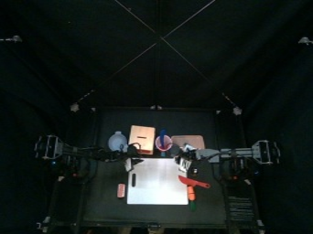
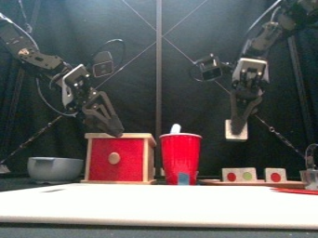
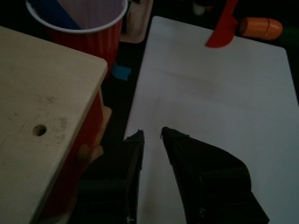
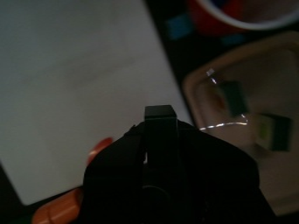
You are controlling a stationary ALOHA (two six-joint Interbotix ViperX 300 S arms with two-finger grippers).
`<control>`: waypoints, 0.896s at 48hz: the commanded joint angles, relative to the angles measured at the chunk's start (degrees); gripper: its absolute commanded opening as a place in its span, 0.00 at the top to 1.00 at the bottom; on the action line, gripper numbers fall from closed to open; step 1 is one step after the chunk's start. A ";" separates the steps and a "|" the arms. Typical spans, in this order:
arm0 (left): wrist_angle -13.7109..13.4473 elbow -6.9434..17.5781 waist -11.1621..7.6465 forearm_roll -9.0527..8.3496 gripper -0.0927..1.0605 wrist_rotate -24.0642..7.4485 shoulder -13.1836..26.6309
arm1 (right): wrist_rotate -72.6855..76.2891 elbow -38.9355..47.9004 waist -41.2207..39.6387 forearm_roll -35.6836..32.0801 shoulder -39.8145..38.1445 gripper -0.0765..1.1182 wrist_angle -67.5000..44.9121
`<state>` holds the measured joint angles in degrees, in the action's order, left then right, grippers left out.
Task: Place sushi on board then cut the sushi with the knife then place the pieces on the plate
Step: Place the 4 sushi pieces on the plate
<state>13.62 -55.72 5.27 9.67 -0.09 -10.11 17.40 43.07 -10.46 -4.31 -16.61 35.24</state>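
Note:
The white cutting board (image 1: 159,181) lies at the table's front with nothing on its middle. A red toy knife (image 1: 193,183) rests at the board's right edge, also in the left wrist view (image 3: 222,26). Dark sushi blocks (image 2: 248,174) sit on the pink tray (image 2: 255,181) at the back right, seen as well in the right wrist view (image 4: 233,96). My left gripper (image 2: 106,116) hovers above the wooden box, its jaws a narrow gap apart and empty. My right gripper (image 2: 236,128) hangs above the tray, holding a sushi block.
The wooden box with a red drawer front (image 2: 121,156) stands at the back, a red cup (image 2: 180,158) beside it and a blue-grey bowl (image 2: 54,167) to its left. Orange toys lie by the board's left edge (image 1: 121,190) and below the knife (image 1: 193,195).

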 commanded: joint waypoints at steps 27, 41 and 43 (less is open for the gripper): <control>0.35 1.05 0.26 0.09 0.34 0.00 -0.26 | -0.09 10.46 -25.05 -3.43 0.26 0.44 -6.68; 0.35 1.49 0.44 -0.09 0.34 0.00 -0.26 | -0.09 11.78 -27.86 -4.22 1.32 0.32 -7.38; 0.35 1.41 0.35 -0.09 0.34 0.00 -0.26 | -0.09 11.87 -28.21 -4.48 1.32 0.31 -7.38</control>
<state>13.62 -55.63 5.54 9.67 -0.09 -10.11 17.23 55.28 -37.79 -8.44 -14.59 28.21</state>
